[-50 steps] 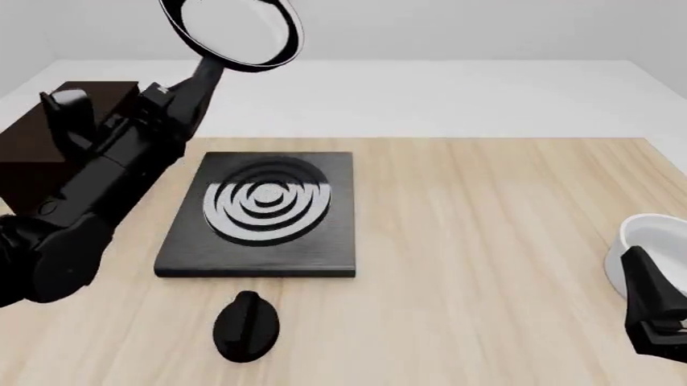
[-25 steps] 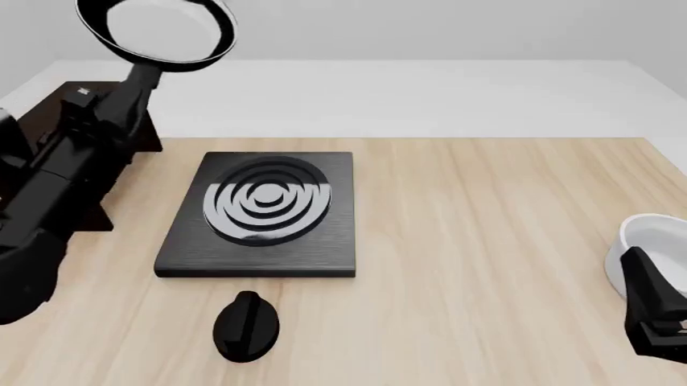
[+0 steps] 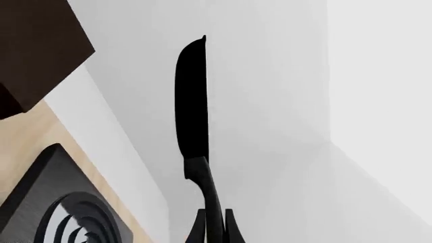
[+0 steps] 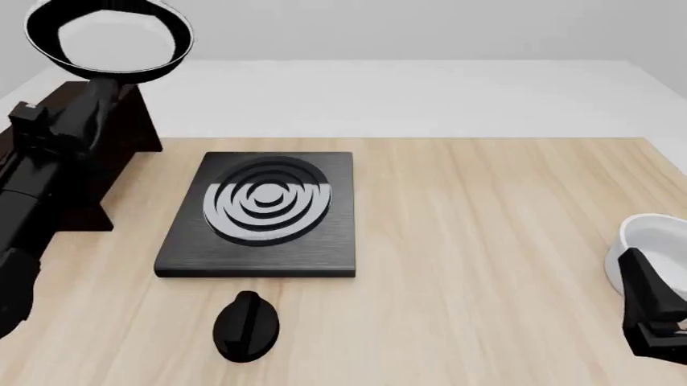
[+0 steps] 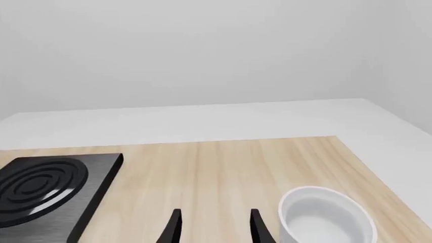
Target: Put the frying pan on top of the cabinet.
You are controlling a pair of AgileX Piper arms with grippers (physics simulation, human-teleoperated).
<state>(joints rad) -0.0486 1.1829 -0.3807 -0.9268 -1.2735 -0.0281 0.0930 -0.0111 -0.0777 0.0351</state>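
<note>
1. The pan (image 4: 109,39) is round, black and glossy, with a pale, shiny inside ringed by a dark rim. In the front view its open face is turned toward the camera.
2. It is held aloft at the far left of the bench (image 4: 483,241), above the cabinet (image 4: 127,129) and clear of its top.
3. In the left wrist view the pan (image 3: 191,106) appears edge-on as a thin black sliver. Its long black handle runs down into the left gripper (image 3: 214,228).
4. The left fingers (image 3: 198,230) are closed on the handle, one on each side of it. The handle's end is hidden by them.
5. The cabinet is a dark brown box with a flat top. The left arm (image 4: 48,185) covers much of it in the front view. A corner of the cabinet (image 3: 34,45) shows in the left wrist view.
6. A flat black stove plate (image 4: 261,213) with grey rings lies on the bench just right of the cabinet. A black dial (image 4: 247,325) lies near its front edge.
7. The right gripper (image 5: 213,228) sits low at the bench's right side, its fingers (image 5: 171,229) apart and holding nothing.
8. A white bowl (image 5: 324,218) stands just beside the right gripper.
</note>
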